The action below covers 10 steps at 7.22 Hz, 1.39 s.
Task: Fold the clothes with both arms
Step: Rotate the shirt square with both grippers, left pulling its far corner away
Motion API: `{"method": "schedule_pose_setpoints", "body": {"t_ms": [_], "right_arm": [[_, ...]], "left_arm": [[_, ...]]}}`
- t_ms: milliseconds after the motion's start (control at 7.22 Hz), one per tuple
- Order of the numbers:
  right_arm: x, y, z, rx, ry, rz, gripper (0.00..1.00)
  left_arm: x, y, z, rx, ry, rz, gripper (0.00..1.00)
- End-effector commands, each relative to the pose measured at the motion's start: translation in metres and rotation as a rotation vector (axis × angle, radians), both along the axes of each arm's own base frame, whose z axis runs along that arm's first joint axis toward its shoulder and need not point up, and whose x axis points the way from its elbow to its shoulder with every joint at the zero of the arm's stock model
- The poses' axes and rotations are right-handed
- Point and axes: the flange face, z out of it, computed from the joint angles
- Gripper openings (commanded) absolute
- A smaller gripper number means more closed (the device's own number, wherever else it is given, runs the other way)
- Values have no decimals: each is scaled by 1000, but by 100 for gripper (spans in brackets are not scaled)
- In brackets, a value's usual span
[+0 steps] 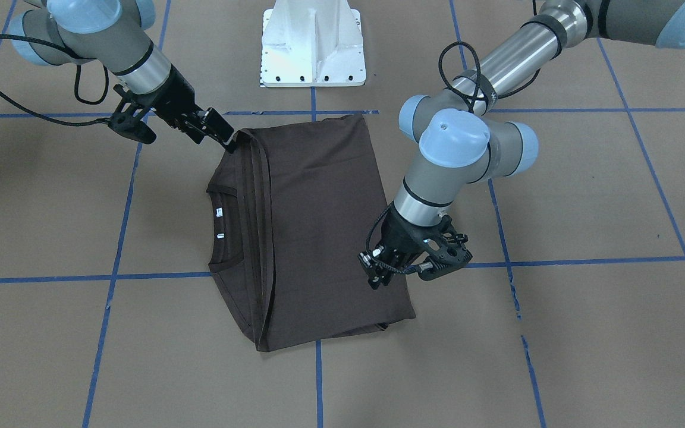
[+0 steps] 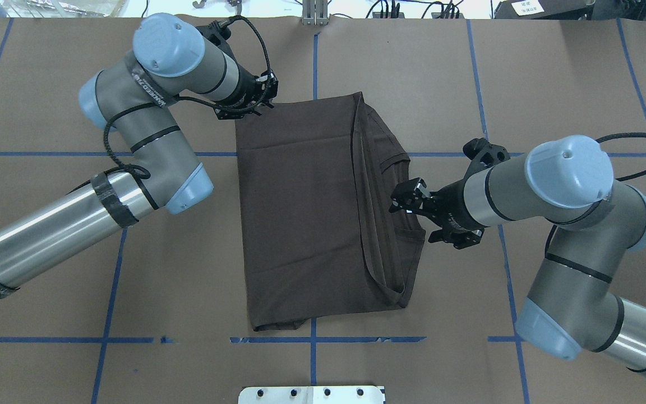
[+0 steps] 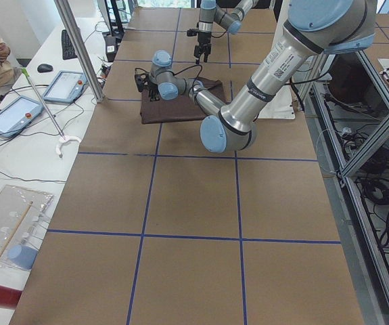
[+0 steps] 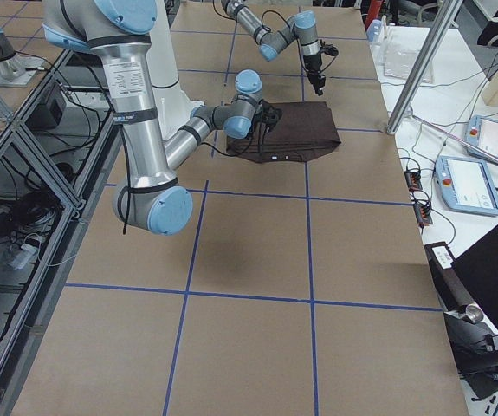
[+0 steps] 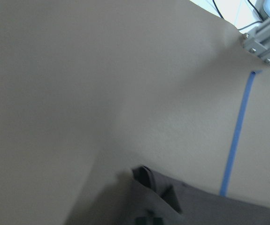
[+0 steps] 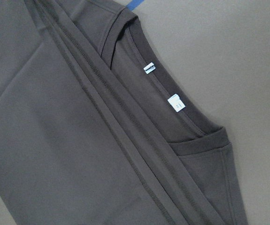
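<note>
Since the dark brown T-shirt (image 2: 300, 213) already lay as a flat rectangle in the middle of the brown table (image 2: 469, 84), I judged the lengthwise fold to be done and the step in hand to be the pause before the next fold. Its doubled hem (image 6: 102, 93) ran just beside the ribbed collar (image 6: 198, 146), which sat on the right side of the pile, and no sleeve stuck out.

My right gripper (image 2: 407, 201) hung above that collar side; its jaws looked apart, with nothing between them, and its wrist camera looked down on cloth lying slack. My left gripper (image 1: 380, 274) stood at the far left corner (image 5: 149, 180) of the shirt. Those jaws were almost together.

As I judged it, the next move called for both grippers to drop to two corners of one edge, pinch every layer at once, and carry that edge across level so the stack would not slide or open.

Two small white neck tags (image 6: 175, 102) were sewn inside the collar, their print too small to read. Lettering (image 2: 144, 88) ran along my left arm's shell, and I could not make it out either.
</note>
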Motion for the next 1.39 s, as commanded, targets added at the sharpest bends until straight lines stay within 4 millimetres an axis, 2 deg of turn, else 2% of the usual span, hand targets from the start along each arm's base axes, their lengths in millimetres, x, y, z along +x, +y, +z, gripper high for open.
{"method": "schedule_pose_setpoints", "body": {"t_ms": [0, 139, 277, 554, 693, 970, 1108, 1247], "right_arm": [[-52, 6, -19, 6, 90, -10, 100], [-89, 22, -31, 57, 161, -51, 100], [-110, 41, -34, 124, 252, -117, 100], [-133, 66, -26, 305, 389, -282, 100], [-150, 64, -24, 365, 427, -315, 100], [-155, 66, -9, 420, 457, -377, 100], [-153, 66, -3, 451, 485, -421, 100], [-143, 58, 3, 486, 523, -462, 100]], "left_arm": [[-53, 62, -11, 14, 114, 81, 64], [-65, 73, -16, 24, 134, 83, 65], [-64, 74, -10, 18, 128, 82, 65], [-62, 76, -4, 9, 122, 86, 65], [-62, 76, -2, 6, 122, 85, 65], [-61, 75, -1, 4, 119, 84, 65], [-61, 75, -1, 4, 119, 84, 65], [-60, 75, 1, 4, 117, 85, 65]]}}
